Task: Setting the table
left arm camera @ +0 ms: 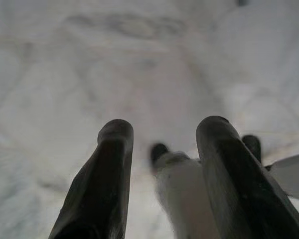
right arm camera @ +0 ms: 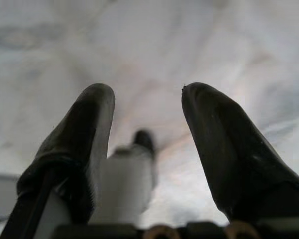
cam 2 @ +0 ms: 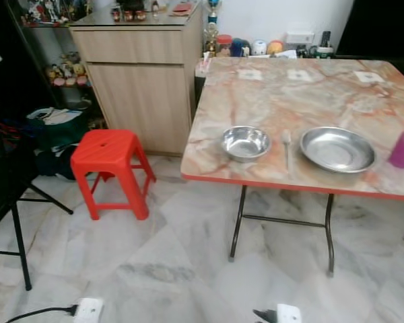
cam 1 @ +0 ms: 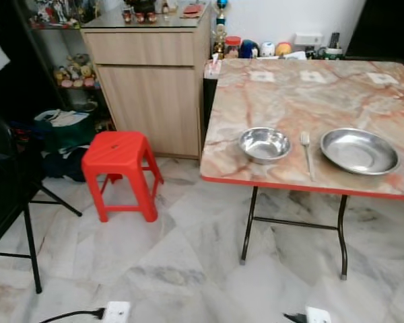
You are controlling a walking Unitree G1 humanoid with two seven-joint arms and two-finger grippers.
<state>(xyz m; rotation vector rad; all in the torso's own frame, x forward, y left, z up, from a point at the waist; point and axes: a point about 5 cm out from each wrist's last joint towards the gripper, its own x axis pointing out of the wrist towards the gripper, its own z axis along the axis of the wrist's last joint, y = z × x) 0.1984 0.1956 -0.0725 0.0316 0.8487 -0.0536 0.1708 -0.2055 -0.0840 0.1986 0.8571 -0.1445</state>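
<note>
With both grippers point(left arm camera: 162, 132) point(right arm camera: 147, 99) spread and seemingly empty, you next walk to the table point(cam 1: 283, 101) beside the bowl point(cam 1: 264, 144).

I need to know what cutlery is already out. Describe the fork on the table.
The fork looks like plain silver metal and lies flat on the marble-patterned table, near its red front edge. It sits between the small steel bowl and the wider steel dish, touching neither. Its tines point away from the robot, its handle toward the table edge.
</note>
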